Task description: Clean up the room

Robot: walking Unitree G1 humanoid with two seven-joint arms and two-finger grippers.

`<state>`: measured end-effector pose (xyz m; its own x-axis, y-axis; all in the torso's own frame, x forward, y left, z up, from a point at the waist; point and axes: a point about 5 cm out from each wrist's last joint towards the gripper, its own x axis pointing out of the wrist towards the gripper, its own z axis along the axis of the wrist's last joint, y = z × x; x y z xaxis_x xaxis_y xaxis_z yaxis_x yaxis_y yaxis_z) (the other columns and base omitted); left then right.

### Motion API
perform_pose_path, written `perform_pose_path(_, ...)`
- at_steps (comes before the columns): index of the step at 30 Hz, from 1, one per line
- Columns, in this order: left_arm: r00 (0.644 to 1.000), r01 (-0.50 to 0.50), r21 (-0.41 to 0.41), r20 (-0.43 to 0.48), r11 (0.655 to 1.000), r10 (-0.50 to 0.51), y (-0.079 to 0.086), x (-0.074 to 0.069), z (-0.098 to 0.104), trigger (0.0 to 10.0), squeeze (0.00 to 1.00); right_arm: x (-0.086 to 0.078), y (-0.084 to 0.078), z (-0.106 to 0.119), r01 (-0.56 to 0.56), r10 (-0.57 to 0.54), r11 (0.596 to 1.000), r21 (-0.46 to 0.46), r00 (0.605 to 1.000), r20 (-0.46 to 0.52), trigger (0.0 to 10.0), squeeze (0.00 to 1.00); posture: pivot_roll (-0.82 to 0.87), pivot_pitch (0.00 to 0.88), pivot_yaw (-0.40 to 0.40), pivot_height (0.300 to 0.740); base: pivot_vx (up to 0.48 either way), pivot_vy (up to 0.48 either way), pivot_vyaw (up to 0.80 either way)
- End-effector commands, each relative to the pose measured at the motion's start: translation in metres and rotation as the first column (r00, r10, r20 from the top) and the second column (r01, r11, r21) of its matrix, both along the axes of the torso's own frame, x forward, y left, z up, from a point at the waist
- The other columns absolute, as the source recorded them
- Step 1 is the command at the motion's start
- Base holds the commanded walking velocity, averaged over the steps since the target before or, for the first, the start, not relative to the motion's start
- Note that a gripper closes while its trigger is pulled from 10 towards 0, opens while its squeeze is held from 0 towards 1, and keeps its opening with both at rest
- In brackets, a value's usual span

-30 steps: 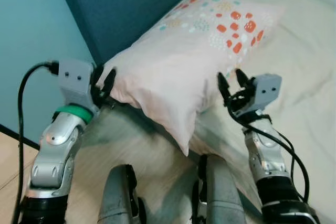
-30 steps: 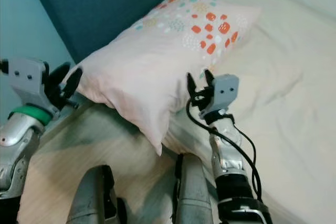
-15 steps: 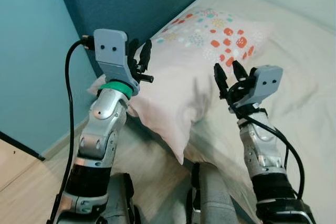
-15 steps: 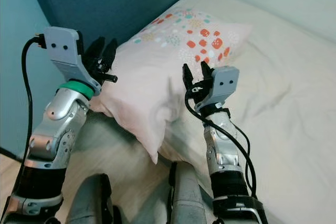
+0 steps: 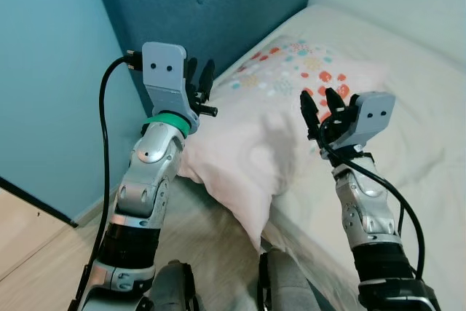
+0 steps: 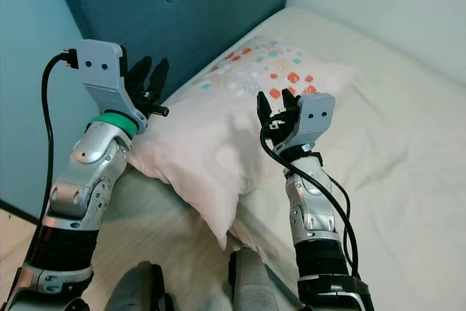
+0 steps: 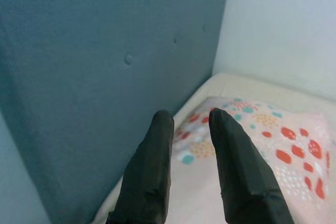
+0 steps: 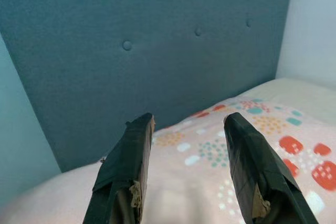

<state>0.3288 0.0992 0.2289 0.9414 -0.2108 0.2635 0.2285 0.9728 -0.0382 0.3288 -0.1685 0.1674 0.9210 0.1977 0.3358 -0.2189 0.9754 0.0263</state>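
Pale pink pillow [image 5: 255, 136], dotted far end, sagging off bed [image 5: 422, 129]; L gripper [image 5: 201, 78] narrow, R gripper [image 5: 318, 103] wide.

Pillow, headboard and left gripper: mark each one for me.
pillow [image 5: 251, 143], left eye view, plain pink middle.
headboard [image 5: 218, 5], left eye view, blue padded face.
left gripper [image 5: 199, 79], left eye view, between its fingertips.

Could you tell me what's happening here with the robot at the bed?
The robot stands at the bed with both arms raised over a pink patterned pillow that lies against the blue headboard. The left pincer and the right pincer hover above the pillow, both open and holding nothing.
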Motion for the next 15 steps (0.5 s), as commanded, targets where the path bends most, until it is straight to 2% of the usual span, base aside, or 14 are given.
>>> perform_pose_path(1, 1.000, 0.013, -0.002, -0.020, 1.000, -0.013, -0.0038, 0.0001, -0.0049, 10.0, 0.00, -0.0018, -0.0044, -0.0034, 0.017, -0.017, 1.000, -0.004, 1.000, -0.021, 10.0, 0.00, -0.06, 0.054, 0.030, 0.707, 0.000, 0.000, 0.00)
perform_pose_path(15, 0.999, 0.016, -0.003, -0.039, 1.000, -0.016, -0.0054, 0.0002, -0.0101, 10.0, 0.00, 0.0008, -0.0062, -0.0035, 0.046, -0.046, 0.999, -0.007, 0.998, -0.030, 10.0, 0.00, -0.07, 0.041, 0.034, 0.736, 0.000, 0.000, 0.00)
